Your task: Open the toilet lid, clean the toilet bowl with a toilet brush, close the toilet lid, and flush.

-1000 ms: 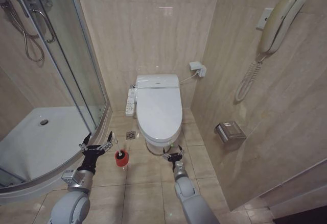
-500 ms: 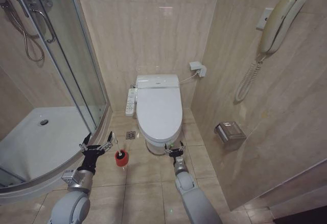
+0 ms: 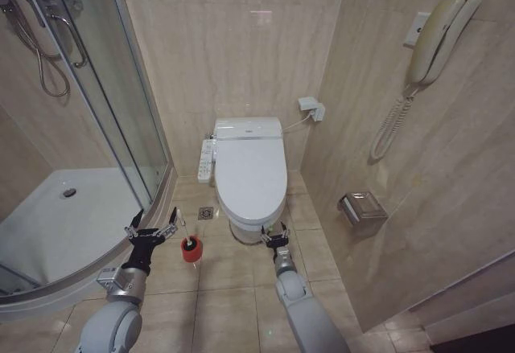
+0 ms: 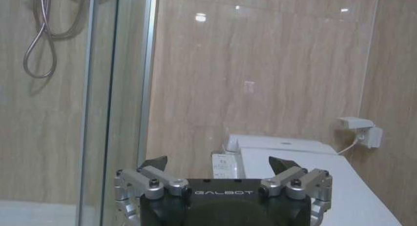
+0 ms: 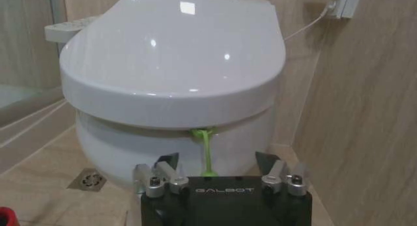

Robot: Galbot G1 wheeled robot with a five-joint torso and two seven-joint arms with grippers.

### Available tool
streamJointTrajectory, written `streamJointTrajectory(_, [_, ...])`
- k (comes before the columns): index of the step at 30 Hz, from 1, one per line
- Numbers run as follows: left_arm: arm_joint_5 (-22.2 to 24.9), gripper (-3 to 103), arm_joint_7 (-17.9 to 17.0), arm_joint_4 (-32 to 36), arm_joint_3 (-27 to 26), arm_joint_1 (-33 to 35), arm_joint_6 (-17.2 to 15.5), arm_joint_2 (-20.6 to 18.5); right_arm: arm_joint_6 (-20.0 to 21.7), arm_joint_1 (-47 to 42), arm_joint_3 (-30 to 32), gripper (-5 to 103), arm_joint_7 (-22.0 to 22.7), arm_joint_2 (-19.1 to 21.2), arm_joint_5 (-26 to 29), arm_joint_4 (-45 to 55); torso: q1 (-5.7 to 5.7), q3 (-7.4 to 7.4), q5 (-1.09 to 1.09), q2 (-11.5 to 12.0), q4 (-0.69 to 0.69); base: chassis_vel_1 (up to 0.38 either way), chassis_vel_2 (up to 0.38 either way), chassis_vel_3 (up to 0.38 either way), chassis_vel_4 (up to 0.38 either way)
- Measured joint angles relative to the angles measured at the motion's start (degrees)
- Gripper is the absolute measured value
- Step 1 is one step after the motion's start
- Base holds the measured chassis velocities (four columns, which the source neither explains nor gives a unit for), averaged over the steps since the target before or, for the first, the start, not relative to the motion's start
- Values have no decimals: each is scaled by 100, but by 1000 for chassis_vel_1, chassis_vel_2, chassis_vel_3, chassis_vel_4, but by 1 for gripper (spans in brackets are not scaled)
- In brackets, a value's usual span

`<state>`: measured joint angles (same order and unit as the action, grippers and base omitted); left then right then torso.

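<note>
You are in a narrow bathroom with beige marbled wall tiles and a floor (image 3: 217,289) of matching beige tiles. From the head view, the toilet bowl (image 3: 241,226) stands at 12 o'clock against the back wall, and the toilet lid (image 3: 251,172) is down, closed over it, glossy white. The side button panel (image 3: 207,160) juts out at about 11 o'clock of the lid. A small square floor drain (image 3: 206,213) sits in the tiles just beside the bowl's base.

Your right end effector (image 3: 275,237) hovers low at the front of the bowl, at its 6 o'clock, fingers spread apart and gripping nothing. In the right wrist view the lid's front rim (image 5: 176,96) overhangs the bowl, and a green strip (image 5: 206,153) hangs down from under that rim, between the open fingers of the right end effector (image 5: 216,162).

Your left end effector (image 3: 150,229) is held above the floor at about 8 o'clock of the toilet, fingers wide open and empty. The toilet brush (image 3: 187,236) stands in its red cup holder (image 3: 191,250) just beside it on the floor.

The curved glass shower enclosure (image 3: 105,104) fills your left side, with a white shower tray (image 3: 64,216). On the right wall you have a wall phone (image 3: 438,35) and a toilet paper holder (image 3: 362,208). A wall socket (image 3: 311,108) with a cable sits at 1 o'clock of the toilet.
</note>
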<state>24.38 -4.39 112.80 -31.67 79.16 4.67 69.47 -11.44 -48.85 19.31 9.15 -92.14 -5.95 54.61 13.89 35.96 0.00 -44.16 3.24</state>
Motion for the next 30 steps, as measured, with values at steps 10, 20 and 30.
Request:
streamJointTrajectory(10, [0, 100, 0, 0, 0, 0, 0, 0, -35, 34, 9, 48, -95, 0, 16, -118, 0, 0, 0, 0, -1, 0, 0, 0, 0])
streamJointTrajectory(20, [0, 100, 0, 0, 0, 0, 0, 0, -98, -12, 13, 21, -207, 0, 36, -96, 0, 0, 0, 0, 0, 0, 0, 0, 0])
streamJointTrajectory(30, [0, 100, 0, 0, 0, 0, 0, 0, -243, -25, 26, 1, -244, 0, 95, -81, 0, 0, 0, 0, 0, 0, 0, 0, 0])
